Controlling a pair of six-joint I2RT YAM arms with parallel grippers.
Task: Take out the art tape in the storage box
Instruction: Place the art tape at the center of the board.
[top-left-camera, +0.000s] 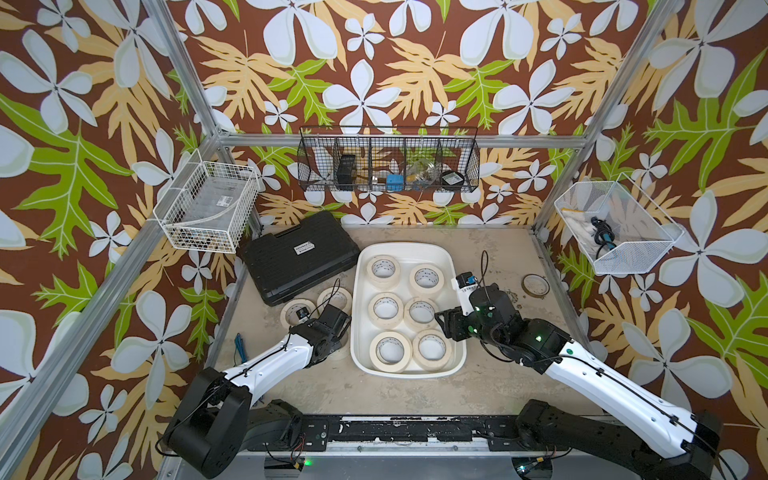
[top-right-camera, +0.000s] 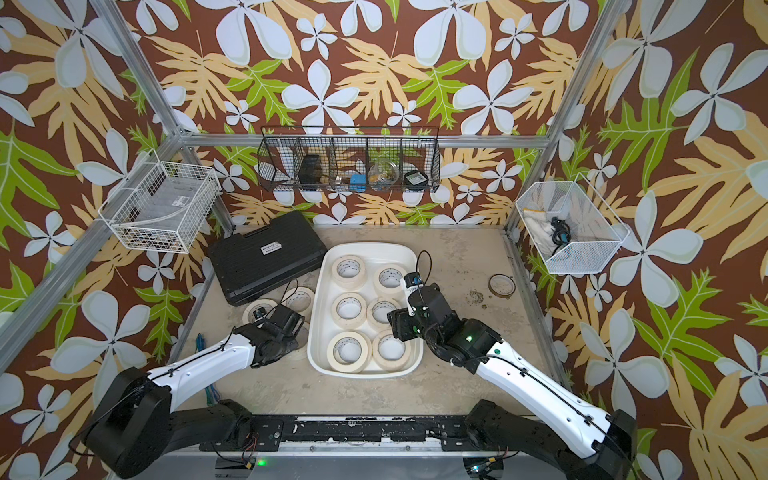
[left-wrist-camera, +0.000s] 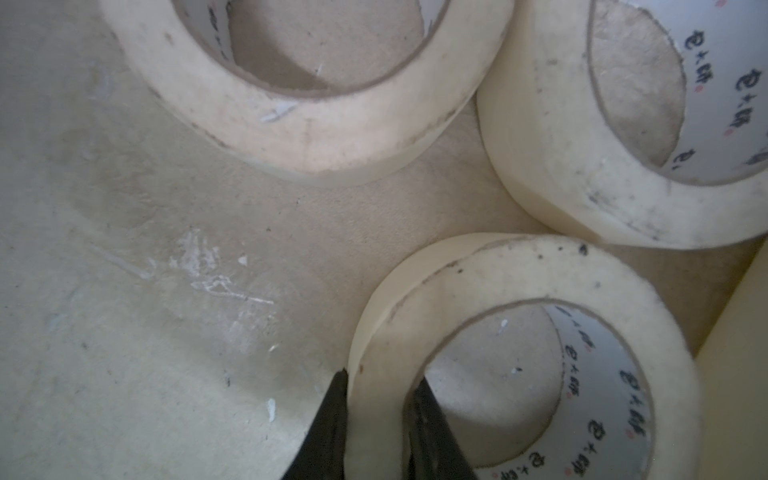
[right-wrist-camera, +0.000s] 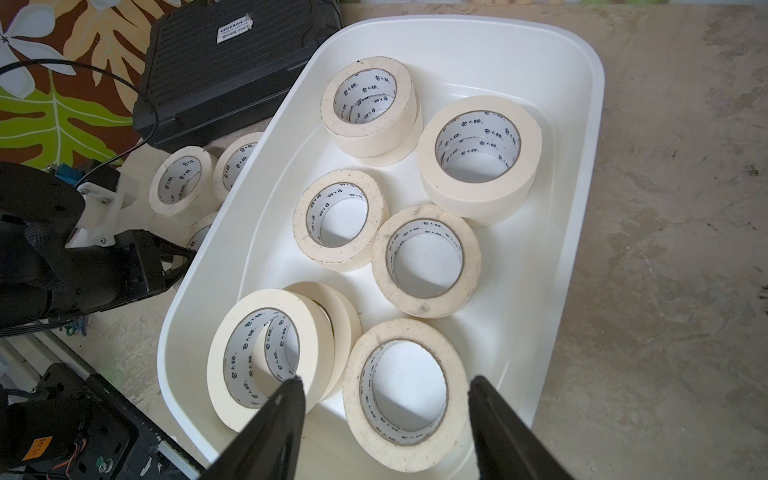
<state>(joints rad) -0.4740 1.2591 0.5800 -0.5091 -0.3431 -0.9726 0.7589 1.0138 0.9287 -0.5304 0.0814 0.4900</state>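
Observation:
The storage box (top-left-camera: 403, 246) is a white tub in the middle of the table, seen in both top views and the right wrist view (right-wrist-camera: 457, 25). Several cream art tape rolls (top-left-camera: 385, 309) lie in it, some stacked. My right gripper (right-wrist-camera: 386, 380) hangs open over the box's near right end, above one roll (right-wrist-camera: 405, 395) and touching nothing. My left gripper (left-wrist-camera: 380, 399) is shut on the wall of a roll (left-wrist-camera: 519, 291), one finger inside the ring and one outside. That roll sits beside two other rolls (left-wrist-camera: 316, 133) on the table, left of the box (top-left-camera: 297, 313).
A black ribbed hard case (top-left-camera: 299, 259) lies behind the left rolls. A thin brownish ring (top-left-camera: 535, 286) is on the table at the right. Wire baskets (top-left-camera: 388, 164) hang on the walls. A blue cable (top-left-camera: 240, 347) lies by the left edge.

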